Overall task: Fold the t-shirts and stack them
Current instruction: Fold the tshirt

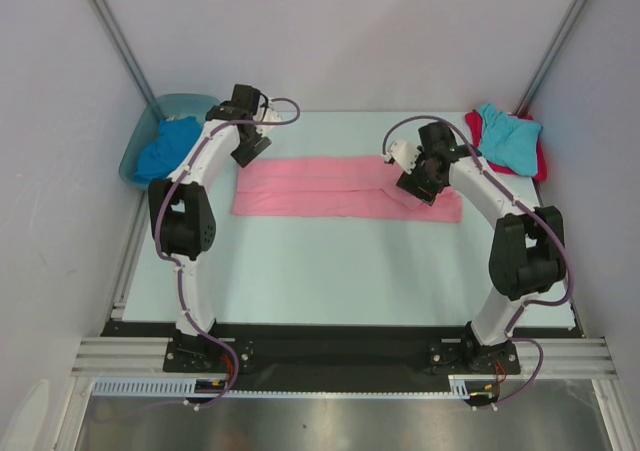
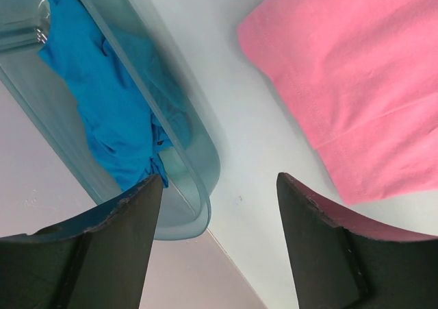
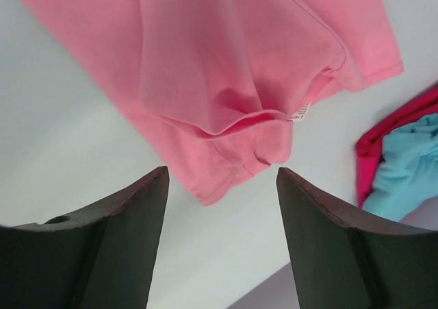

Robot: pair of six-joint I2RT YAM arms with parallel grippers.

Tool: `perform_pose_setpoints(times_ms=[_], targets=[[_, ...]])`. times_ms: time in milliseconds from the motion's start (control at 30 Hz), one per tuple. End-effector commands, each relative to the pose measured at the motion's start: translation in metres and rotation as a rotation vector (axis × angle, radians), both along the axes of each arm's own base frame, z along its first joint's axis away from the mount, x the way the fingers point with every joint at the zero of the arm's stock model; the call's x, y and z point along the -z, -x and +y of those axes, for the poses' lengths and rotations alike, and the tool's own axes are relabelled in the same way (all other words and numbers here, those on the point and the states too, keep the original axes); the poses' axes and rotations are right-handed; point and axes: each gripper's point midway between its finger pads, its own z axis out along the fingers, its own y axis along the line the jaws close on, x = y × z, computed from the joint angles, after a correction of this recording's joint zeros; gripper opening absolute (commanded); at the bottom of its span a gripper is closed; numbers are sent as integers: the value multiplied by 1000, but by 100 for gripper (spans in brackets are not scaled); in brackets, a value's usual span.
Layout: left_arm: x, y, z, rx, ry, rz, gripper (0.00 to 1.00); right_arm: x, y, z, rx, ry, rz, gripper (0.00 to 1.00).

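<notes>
A pink t-shirt [image 1: 335, 186] lies flat on the table, folded into a long band; it also shows as the pink t-shirt [image 2: 356, 69] and the pink t-shirt [image 3: 226, 69]. My left gripper [image 1: 250, 149] hovers at the band's left end, and in its wrist view the left gripper [image 2: 219, 186] is open over bare table. My right gripper [image 1: 418, 183] hangs above the band's right end; the right gripper [image 3: 222, 179] is open and empty just past a folded sleeve corner. A royal blue t-shirt [image 1: 165, 146] lies crumpled in the tub. A turquoise t-shirt [image 1: 508, 136] rests on a red t-shirt [image 1: 540, 161] at the back right.
A blue-green translucent tub [image 1: 140, 141] stands at the back left corner, its rim [image 2: 205, 186] close to my left fingers. Grey walls enclose the table on three sides. The arm bases sit on a black rail [image 1: 340, 356] at the near edge.
</notes>
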Motion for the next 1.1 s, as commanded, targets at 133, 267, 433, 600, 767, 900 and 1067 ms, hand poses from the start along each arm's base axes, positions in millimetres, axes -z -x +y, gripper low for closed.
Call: perform_pose_setpoints(times_ms=[133, 267, 433, 600, 767, 900, 1067], targets=[[-23, 6, -3, 3, 7, -57, 74, 0, -3, -10, -199, 219, -87, 70], [-24, 5, -7, 6, 11, -66, 74, 4, 2, 0, -271, 265, -86, 70], [-24, 5, -13, 18, 8, -67, 74, 9, 10, 10, -335, 283, -60, 69], [-25, 3, -13, 16, 1, -73, 74, 20, 14, 14, -359, 288, -33, 68], [-25, 3, -13, 21, -4, -72, 75, 32, 17, 18, -366, 282, -9, 68], [-26, 3, -14, 21, -5, -75, 75, 39, 13, 20, -363, 283, -19, 65], [-27, 4, -17, 27, -4, -78, 75, 51, 7, 28, -369, 285, -23, 61]])
